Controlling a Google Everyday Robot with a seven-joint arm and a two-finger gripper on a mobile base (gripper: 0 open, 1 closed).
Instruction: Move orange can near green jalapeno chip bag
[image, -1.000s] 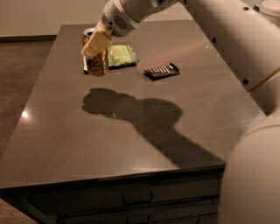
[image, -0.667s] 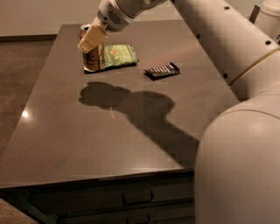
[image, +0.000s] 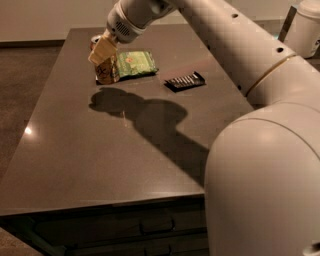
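Now the gripper (image: 102, 50), still clamped on the orange can (image: 107, 74), sits lower beside the green jalapeno chip bag (image: 136, 63).

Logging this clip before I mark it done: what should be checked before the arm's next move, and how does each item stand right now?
1. Orange can next to green jalapeno chip bag: ok, it stands at the bag's left edge.
2. Can's base on the table: ok, it appears set down.
3. Gripper free of the can: cannot tell; it sits over the can's upper part.
4. Can touching the bag: cannot tell.
5. Black packet out of the way: ok, it lies apart, to the right of the bag.
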